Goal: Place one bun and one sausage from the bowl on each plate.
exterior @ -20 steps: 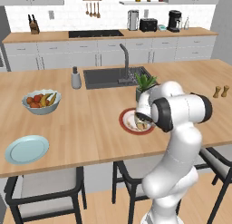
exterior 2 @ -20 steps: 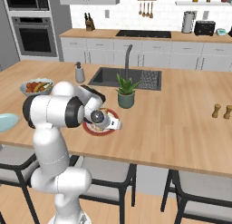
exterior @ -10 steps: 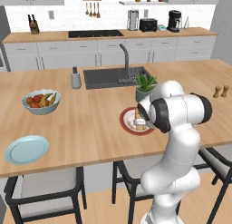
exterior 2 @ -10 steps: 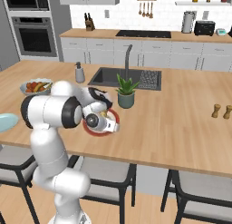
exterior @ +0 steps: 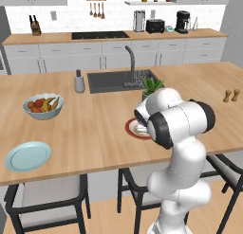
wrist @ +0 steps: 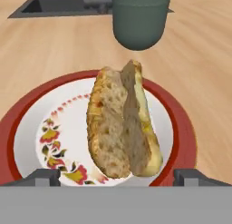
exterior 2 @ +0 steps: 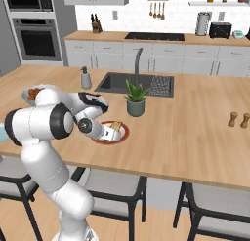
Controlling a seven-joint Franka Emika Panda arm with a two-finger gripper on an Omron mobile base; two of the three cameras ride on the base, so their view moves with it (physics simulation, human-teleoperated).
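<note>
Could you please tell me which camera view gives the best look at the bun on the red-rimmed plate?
The hand view: the bun lies close and unobstructed on the plate. The right base view shows it small beside the gripper; the left base view mostly hides it behind the arm.

The arm (exterior: 178,126) is covering most of the red plate (exterior: 130,129) in the left base view. In the hand view, the pot (wrist: 138,19) is being cut off by the top edge.

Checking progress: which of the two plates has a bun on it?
The red-rimmed white plate beside the gripper holds the bun; the light blue plate lies bare.
</note>
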